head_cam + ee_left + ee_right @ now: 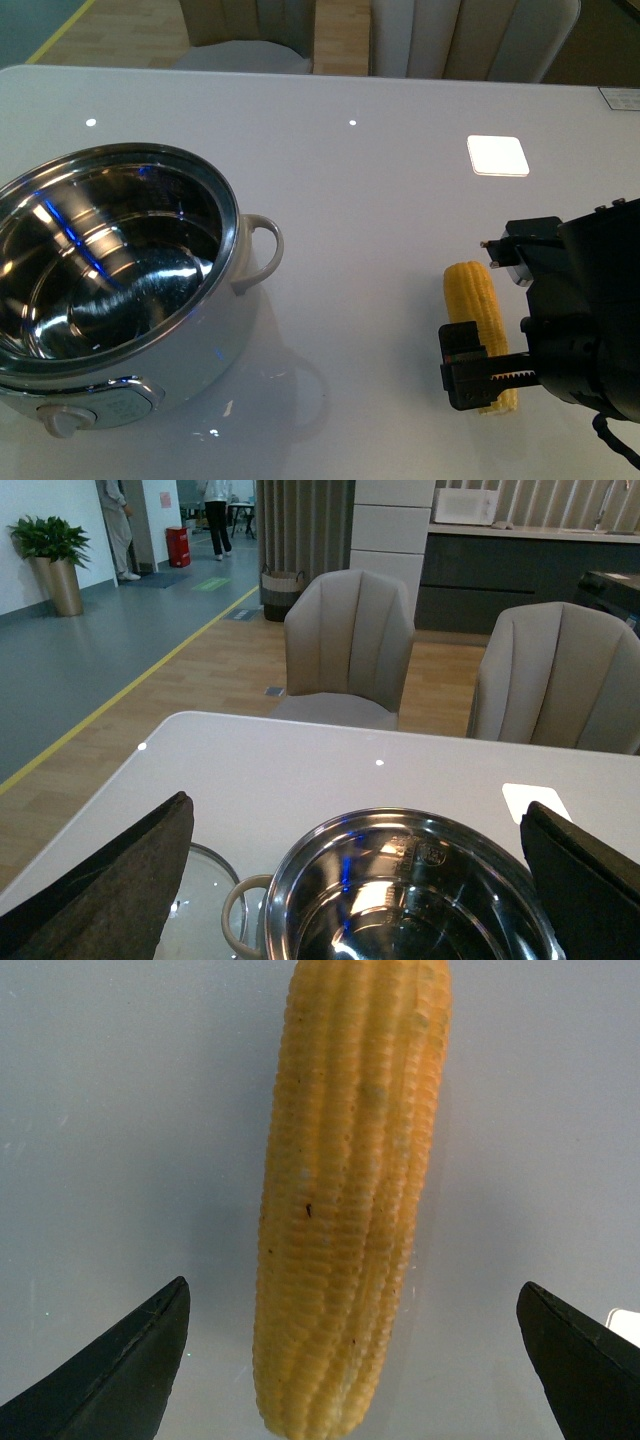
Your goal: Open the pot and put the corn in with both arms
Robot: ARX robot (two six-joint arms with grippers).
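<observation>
The husked yellow corn cob (473, 296) lies flat on the glossy white bench (380, 200), well to the right of the large round white electric pot with its shiny steel interior (215, 335), which stands open. The cob's long axis runs away from us, leaning only slightly. The right end effector (495, 372) is by far the nearer one and straddles the cob's near end. In the right wrist view its black fingers (130, 1360) stand wide apart with the corn (350, 1200) centred between them, clear bench on both sides, so the closing line crosses the long axis squarely. We judge it still needs to close, and that the grip sits towards one end. The left end effector (340, 880) hangs spread on the near side of the pot, holding nothing.
</observation>
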